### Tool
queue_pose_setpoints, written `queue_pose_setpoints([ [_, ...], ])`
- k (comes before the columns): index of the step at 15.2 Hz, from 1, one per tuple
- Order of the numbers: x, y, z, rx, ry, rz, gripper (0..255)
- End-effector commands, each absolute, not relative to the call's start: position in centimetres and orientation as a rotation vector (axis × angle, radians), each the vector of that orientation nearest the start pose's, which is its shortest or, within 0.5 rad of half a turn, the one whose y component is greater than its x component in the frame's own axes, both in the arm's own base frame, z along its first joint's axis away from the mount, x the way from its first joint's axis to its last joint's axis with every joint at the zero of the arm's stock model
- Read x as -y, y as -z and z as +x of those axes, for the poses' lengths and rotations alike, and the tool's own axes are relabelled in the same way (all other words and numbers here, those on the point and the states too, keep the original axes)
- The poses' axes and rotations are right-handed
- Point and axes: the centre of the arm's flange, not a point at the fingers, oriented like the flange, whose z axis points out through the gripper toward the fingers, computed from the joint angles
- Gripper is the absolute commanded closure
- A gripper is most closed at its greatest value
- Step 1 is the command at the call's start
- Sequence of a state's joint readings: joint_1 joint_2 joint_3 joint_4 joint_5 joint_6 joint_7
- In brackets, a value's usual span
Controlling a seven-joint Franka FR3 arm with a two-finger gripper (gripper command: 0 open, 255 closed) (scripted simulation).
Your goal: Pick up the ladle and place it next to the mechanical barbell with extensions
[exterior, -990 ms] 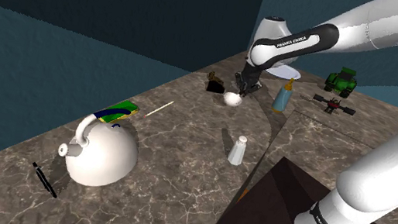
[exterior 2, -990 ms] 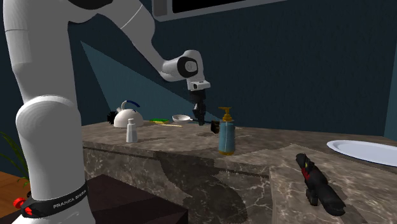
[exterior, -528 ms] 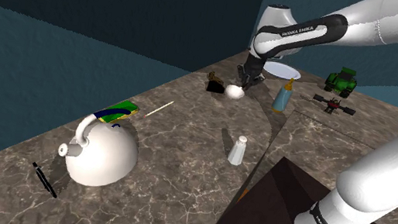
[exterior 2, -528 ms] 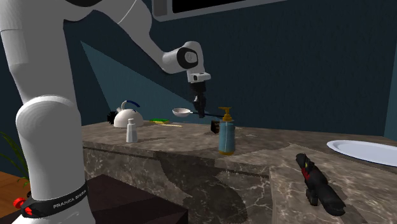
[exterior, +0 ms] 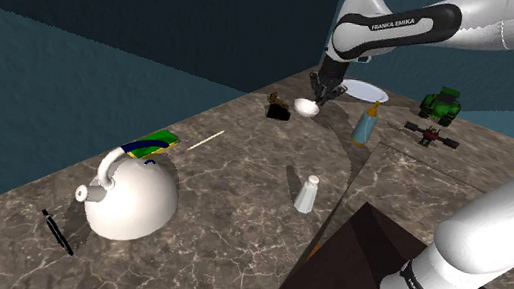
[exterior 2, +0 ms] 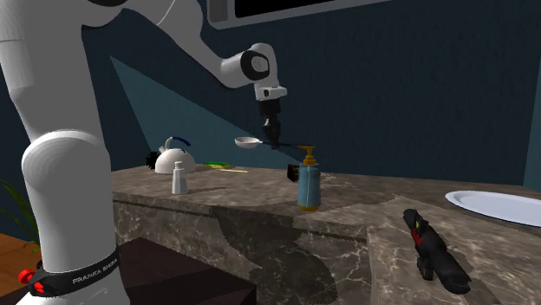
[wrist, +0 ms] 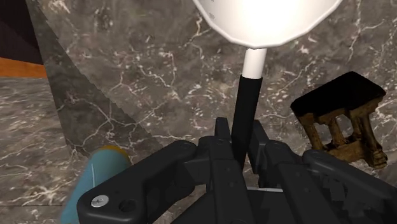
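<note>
- Gripper [wrist: 240, 143] clenched on the dark handle of the ladle [wrist: 247, 95]; ladle aloft above the far counter [exterior: 237, 207]
- Risk: the pale bowl could pivot in so thin a pinch; carried to the barbell [exterior: 430, 137] at the shoulder view's right, it may clip the pump bottle [exterior: 365, 123] between
- Containers, near to far: kettle [exterior: 130, 193]; shaker [exterior: 307, 194]; pump bottle; contents hidden

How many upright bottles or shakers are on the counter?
2. A blue pump bottle stands near the held ladle. A white shaker stands mid-counter, between that bottle and the white kettle. The arm may hide others.
</note>
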State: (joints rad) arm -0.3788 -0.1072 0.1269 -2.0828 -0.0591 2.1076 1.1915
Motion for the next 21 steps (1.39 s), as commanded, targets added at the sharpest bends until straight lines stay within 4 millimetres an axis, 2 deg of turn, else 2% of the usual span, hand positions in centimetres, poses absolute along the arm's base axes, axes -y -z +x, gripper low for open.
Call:
queue_pose_setpoints([
  [1, 13.5, -49.7, 51.7, -2.038, 0.230, -2.379, 255],
  [3, 13.5, -50.3, 51.7, -2.038, 0.229, -2.379, 255],
  [21, 30.6, -50.3, 35.2, -2.038, 0.230, -2.379, 255],
])
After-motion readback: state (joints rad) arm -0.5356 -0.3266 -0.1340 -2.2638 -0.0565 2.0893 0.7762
